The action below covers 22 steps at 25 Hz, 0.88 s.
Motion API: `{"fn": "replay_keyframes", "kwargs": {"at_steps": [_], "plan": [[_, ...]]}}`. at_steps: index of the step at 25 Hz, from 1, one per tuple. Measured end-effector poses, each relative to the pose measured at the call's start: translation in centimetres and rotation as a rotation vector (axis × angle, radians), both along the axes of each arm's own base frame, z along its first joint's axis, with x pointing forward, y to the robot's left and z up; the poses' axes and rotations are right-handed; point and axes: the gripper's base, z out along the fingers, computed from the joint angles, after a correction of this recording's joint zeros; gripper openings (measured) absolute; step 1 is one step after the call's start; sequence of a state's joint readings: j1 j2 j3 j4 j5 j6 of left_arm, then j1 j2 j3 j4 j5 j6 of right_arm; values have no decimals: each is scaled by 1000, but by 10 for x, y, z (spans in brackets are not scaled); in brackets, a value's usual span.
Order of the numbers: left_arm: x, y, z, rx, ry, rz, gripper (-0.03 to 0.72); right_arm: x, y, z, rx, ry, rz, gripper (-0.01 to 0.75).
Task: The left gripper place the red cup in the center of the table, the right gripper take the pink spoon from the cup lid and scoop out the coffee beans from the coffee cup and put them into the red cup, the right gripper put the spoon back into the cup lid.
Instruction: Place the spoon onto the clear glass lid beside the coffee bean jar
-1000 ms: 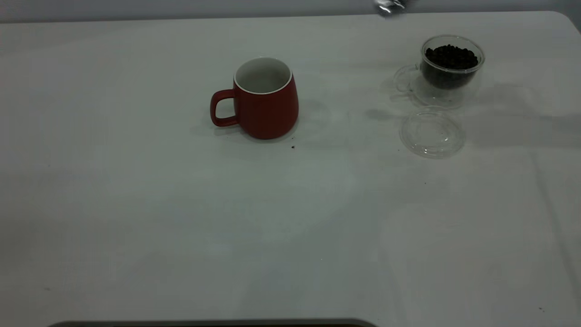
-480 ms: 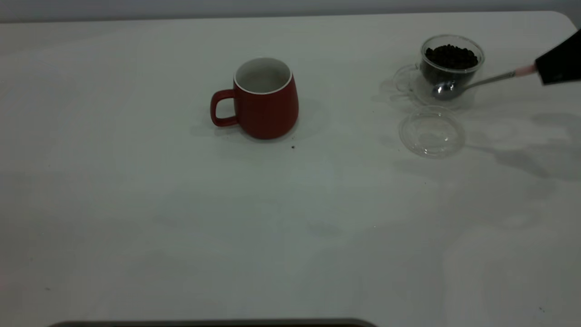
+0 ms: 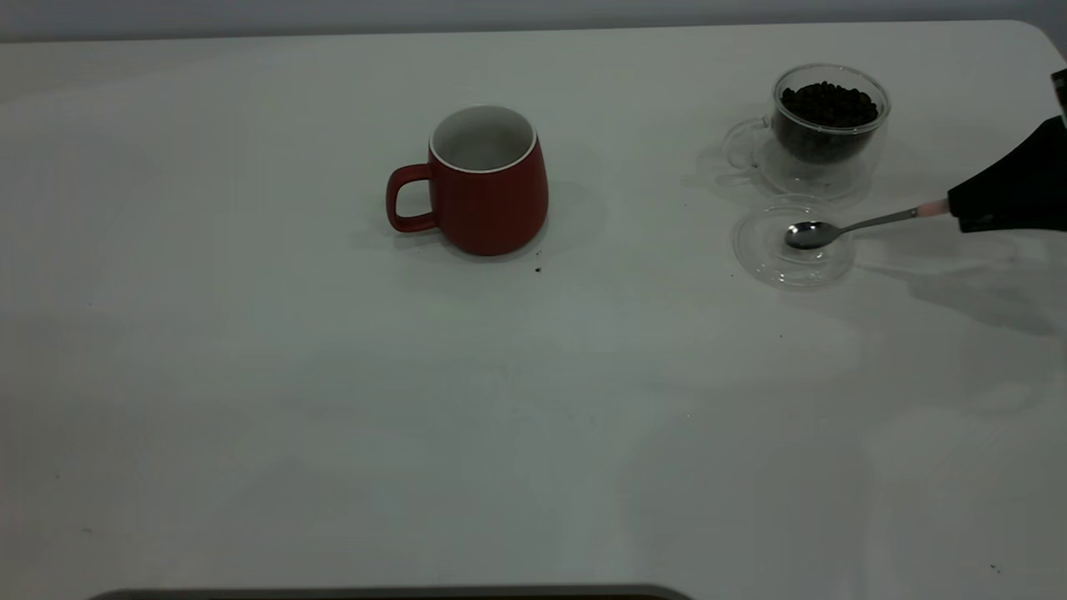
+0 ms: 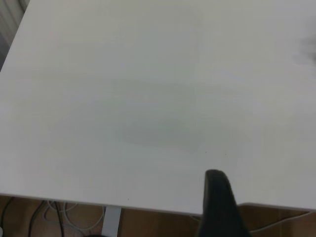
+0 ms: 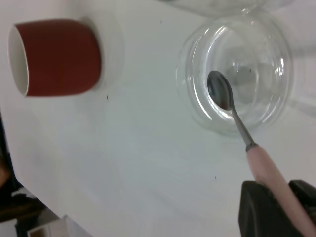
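Note:
The red cup (image 3: 488,187) stands upright near the middle of the table (image 3: 333,400), handle to the left, its inside white; it also shows in the right wrist view (image 5: 59,57). The coffee cup (image 3: 825,133) with coffee beans (image 3: 828,102) stands at the back right. The clear cup lid (image 3: 763,258) lies just in front of it. My right gripper (image 3: 959,208) is shut on the pink handle of the pink spoon (image 3: 813,234). The spoon's empty bowl (image 5: 219,91) sits inside the lid (image 5: 266,98); touching or just above, I cannot tell. My left gripper (image 4: 218,202) is out of the exterior view.
A few dark specks lie on the table, one just in front of the red cup (image 3: 538,269). The table's rounded far right corner (image 3: 1034,29) is close behind the coffee cup. The left wrist view shows bare tabletop and its near edge (image 4: 148,210).
The right gripper has carried the spoon down from high over the coffee cup, past the cup's front, to the lid. The cups and lid have not moved.

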<state>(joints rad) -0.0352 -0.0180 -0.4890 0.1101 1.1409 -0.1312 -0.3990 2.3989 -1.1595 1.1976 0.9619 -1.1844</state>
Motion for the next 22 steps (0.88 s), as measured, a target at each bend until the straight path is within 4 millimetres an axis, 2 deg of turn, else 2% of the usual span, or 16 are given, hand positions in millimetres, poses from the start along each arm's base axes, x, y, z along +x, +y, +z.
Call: {"fn": "replay_keyframes", "kwargs": {"at_steps": [7,14,17,22], "plan": [[0,0,0,0,0,0,538,-1,5,-22,43,4,-47,101],[0,0,0,0,0,0,538,1,11,-26,49,3,-56,119],[0,0,0,-1,0,1,538,2,12,-27,33,4,-61,161],[0,0,0,-1,0,1,538,3,12,-27,19,-13,-53,315]]}}
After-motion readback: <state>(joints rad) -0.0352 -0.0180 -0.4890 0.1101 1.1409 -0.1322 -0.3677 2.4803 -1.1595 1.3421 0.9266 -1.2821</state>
